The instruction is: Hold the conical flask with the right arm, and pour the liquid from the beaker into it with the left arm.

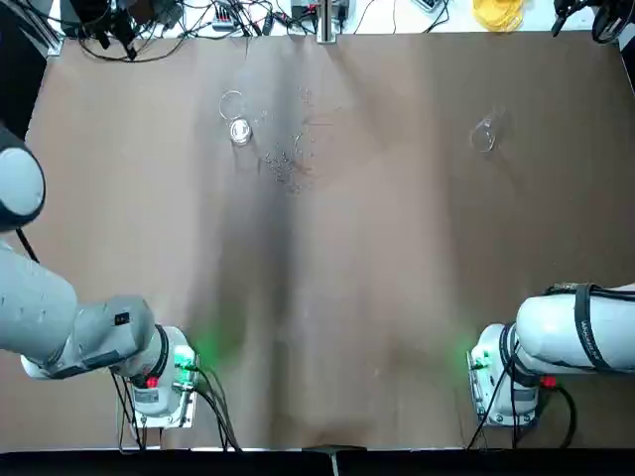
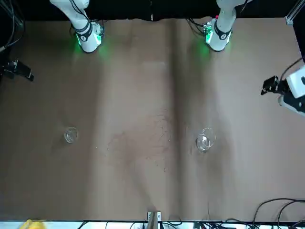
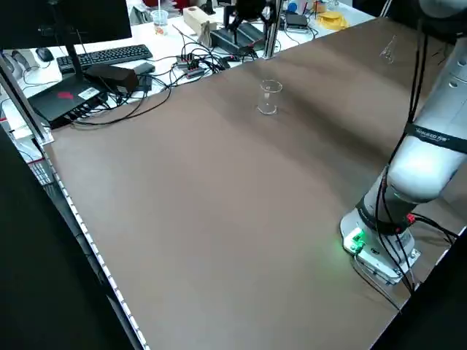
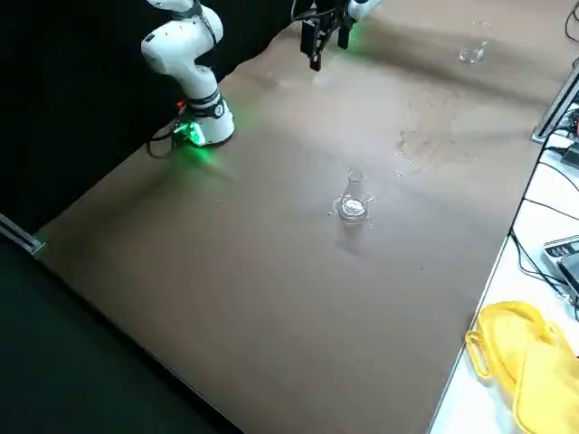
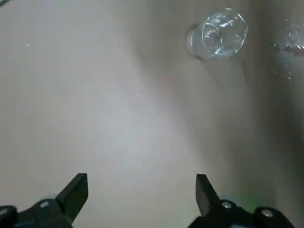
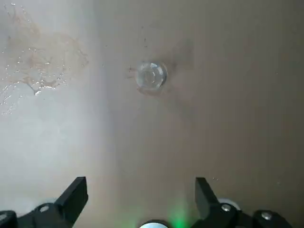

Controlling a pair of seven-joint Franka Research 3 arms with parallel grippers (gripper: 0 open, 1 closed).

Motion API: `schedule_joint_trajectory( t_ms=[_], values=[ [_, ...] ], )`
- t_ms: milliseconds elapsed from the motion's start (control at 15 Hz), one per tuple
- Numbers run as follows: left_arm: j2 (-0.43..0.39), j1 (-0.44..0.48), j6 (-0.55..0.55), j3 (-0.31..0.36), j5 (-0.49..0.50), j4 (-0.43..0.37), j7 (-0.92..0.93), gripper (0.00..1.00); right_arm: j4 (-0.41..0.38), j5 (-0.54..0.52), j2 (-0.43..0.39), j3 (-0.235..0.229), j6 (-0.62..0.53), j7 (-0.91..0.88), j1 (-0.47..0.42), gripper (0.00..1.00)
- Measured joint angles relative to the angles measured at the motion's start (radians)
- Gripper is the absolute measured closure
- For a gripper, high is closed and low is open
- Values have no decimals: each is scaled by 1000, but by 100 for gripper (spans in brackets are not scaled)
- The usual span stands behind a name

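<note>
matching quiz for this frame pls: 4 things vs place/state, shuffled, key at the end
Things:
1. beaker
2. conical flask
3. left claw
4. spill marks

Places or states:
A. far part of the table, on the right arm's side
B. open, holding nothing
C. far part of the table, on the left arm's side
D. mid-table, just beside the beaker

Pairs: 1-C, 2-A, 3-B, 4-D

The beaker [image 1: 238, 129] stands on the table [image 1: 397, 297], far side, left of the spill [image 1: 293, 164]; the flask [image 1: 482, 135] well right of it.
</note>
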Motion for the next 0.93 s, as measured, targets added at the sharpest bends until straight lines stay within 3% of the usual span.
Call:
schedule_joint_trajectory(
  t_ms=[467,933],
  values=[
    [180,104,124,1,-83,49,294,0,-8,1,0,16,-15,0,25,0],
    [375,265,194,1,-409,55,836,0,-23,3,8,18,-32,0,100,0]
  ],
)
